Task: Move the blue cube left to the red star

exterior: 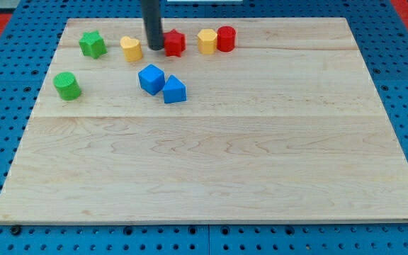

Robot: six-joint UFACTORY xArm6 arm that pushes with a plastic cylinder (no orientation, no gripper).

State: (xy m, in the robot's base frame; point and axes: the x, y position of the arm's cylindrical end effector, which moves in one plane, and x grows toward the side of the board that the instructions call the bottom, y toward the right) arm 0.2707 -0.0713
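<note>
Jaws are lacking on the rod, whose tip [155,47] is set against the red star [173,43], the blue cube [151,78] lying below.

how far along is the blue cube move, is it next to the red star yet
Not yet. Done: nothing visibly. The blue cube sits below the red star, apart from it, touching the blue triangular block. In hand: my tip is beside the star's left side, in the gap before the yellow block, above the cube. Left: pushing the cube up into that gap.
</note>
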